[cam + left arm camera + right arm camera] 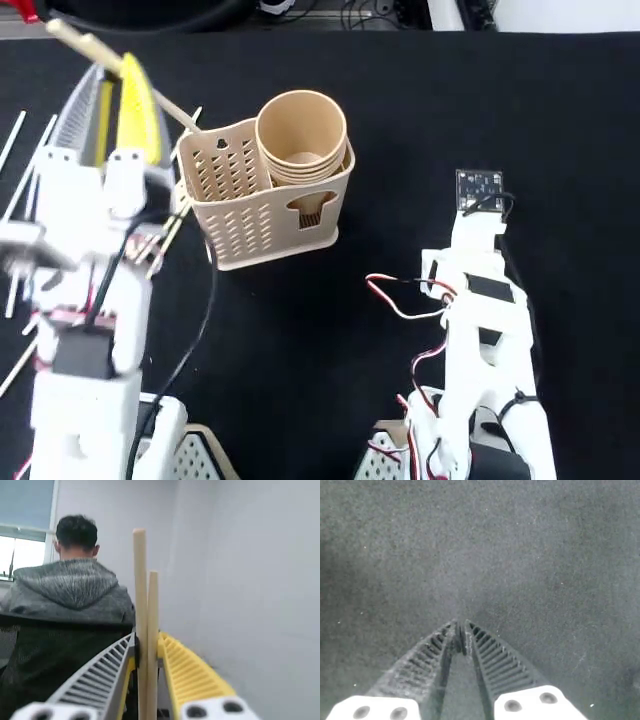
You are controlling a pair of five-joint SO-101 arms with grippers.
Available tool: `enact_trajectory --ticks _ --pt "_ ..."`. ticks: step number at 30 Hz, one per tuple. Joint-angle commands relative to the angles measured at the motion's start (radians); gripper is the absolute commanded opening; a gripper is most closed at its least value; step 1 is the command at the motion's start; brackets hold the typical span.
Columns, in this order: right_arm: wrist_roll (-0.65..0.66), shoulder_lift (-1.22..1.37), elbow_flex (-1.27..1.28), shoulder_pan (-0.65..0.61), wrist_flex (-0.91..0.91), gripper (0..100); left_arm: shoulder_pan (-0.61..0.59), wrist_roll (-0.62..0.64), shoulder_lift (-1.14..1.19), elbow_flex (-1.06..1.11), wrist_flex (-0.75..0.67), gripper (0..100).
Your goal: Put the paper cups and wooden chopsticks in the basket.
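A beige perforated basket stands on the black table in the high view, with a stack of paper cups upright in its right compartment. My left gripper is raised just left of the basket, shut on a pair of wooden chopsticks that slant down toward the basket's left rim. In the left wrist view the two chopsticks stick out between the grey and yellow fingers of that gripper. My right gripper points down at bare black cloth, shut on nothing.
Several loose chopsticks lie on the table at the far left, beside and under the left arm. The right arm stands to the right of the basket, with black cloth between them.
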Motion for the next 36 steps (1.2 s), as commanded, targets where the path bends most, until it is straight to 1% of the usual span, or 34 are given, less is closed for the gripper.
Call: enact_trajectory --ticks 1,8,10,14,15,17,18,22,24,26,31,34,36 --pt "0.006 -0.002 -0.005 -0.003 -0.017 2.1 0.004 -0.002 0.114 -0.001 -0.041 3" --pt "0.006 -0.002 -0.005 -0.003 -0.017 2.1 0.004 -0.002 0.163 0.01 -0.04 3" --pt "0.006 -0.002 -0.005 -0.003 -0.017 2.1 0.005 -0.003 0.163 0.005 -0.015 3" --pt "0.006 -0.002 -0.005 -0.003 -0.017 2.1 0.005 -0.009 0.163 0.001 0.086 4" --pt "0.006 -0.002 -0.005 -0.003 -0.017 2.1 0.004 -0.009 0.163 0.001 0.127 8" --pt "0.006 -0.002 -0.005 -0.003 -0.017 2.1 0.004 -0.003 0.163 -0.021 0.216 18" --pt "0.006 -0.002 -0.005 -0.003 -0.017 2.1 0.004 -0.003 0.163 -0.039 0.253 21" --pt "0.006 -0.002 -0.005 -0.003 -0.017 2.1 0.004 -0.011 0.164 -0.134 0.387 21" --pt "0.006 -0.002 -0.005 -0.003 -0.017 2.1 -0.001 -0.012 0.164 -0.213 0.482 21" --pt "0.006 -0.002 -0.005 -0.003 -0.017 2.1 -0.004 -0.054 0.173 -0.309 0.609 21" --pt "0.006 -0.002 -0.005 -0.003 -0.017 2.1 -0.018 -0.196 0.292 -0.608 1.014 20" --pt "0.006 -0.002 -0.005 -0.003 -0.017 2.1 -0.113 -0.256 0.396 -0.771 1.237 20" --pt "0.006 -0.002 -0.005 -0.003 -0.017 2.1 -0.199 -0.302 0.466 -0.849 1.336 20"
